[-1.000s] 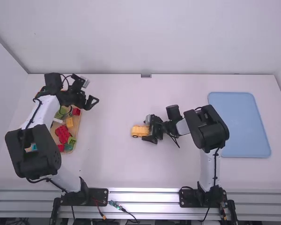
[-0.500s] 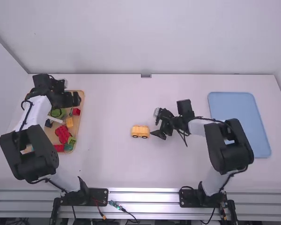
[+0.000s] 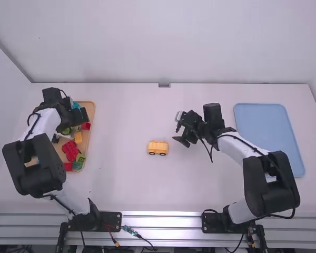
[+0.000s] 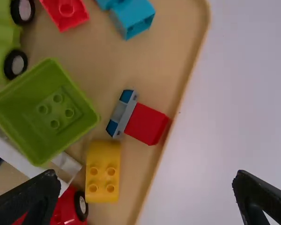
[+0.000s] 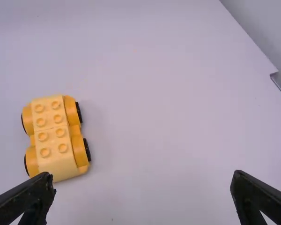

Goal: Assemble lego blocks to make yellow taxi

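Jaws of the left gripper stand parted and empty above a tan tray at the left of the white worktop, while those of the right gripper, also spread with nothing between them, hang near a yellow wheeled build. That build, the taxi's start (two rows of studs run along its top), sits upright on its wheels near the middle of the worktop, apart from the right jaws.

The left arm bends at a bulky black joint and angles away from its base, its wrist over the far half of the tray. The right arm's elbow juts outward to the right, its white link slanting back in toward the middle.

Beneath the left jaws, a yellow brick lies beside a green open box and a red wheeled piece. A red block touches a blue-and-grey piece by the tray's rim, with teal blocks and another red piece farther in. The green box crowds a white strip partly hidden under it. From above, the left arm masks part of the tray; a blue tray occupies the right side.
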Available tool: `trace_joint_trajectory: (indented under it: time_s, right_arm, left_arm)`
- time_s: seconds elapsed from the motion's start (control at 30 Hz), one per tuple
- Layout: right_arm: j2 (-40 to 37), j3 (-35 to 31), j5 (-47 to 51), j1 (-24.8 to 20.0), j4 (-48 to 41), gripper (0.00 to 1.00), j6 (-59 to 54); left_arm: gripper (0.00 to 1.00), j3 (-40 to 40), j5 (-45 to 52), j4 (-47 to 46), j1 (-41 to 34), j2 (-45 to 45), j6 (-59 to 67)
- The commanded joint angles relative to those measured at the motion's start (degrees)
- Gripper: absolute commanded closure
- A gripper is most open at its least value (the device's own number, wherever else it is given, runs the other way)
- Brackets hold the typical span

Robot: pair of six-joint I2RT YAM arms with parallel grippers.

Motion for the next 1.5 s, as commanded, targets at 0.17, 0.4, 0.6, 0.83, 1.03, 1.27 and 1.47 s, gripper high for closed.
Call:
trace_joint_trajectory:
  time_s: [0.17,0.4,0.6,0.83,1.03,1.27,1.47]
  right_arm:
    - [-0.8,1.1,1.0,0.0,0.0,0.01,1.2]
    - [-0.8,1.1,1.0,0.2,0.5,0.01,1.2]
    - [-0.8,1.1,1.1,0.4,0.5,0.01,1.2]
    - [-0.8,1.1,2.4,0.5,0.5,0.01,1.2]
    - [-0.8,1.1,2.3,0.4,0.5,0.01,1.2]
    - [-0.8,1.1,2.3,0.4,0.5,0.01,1.2]
    - [-0.8,1.1,2.3,0.4,0.5,0.01,1.2]
  left_arm:
    - [0.11,-0.5,-6.8,-0.3,-0.3,4.6,-4.5]
    - [0.43,-0.5,-6.2,-0.5,-0.4,6.7,-4.6]
    - [0.42,-2.3,-6.9,0.2,-0.3,7.0,-6.0]
    - [0.46,-6.4,-7.2,3.9,-0.3,7.0,-5.4]
    - [0.47,-8.7,-11.3,6.5,-0.3,7.0,-5.8]
    - [0.47,-10.7,-10.4,9.7,-0.3,7.0,-4.1]
    - [0.55,-13.8,-9.6,15.2,-0.4,7.0,-2.8]
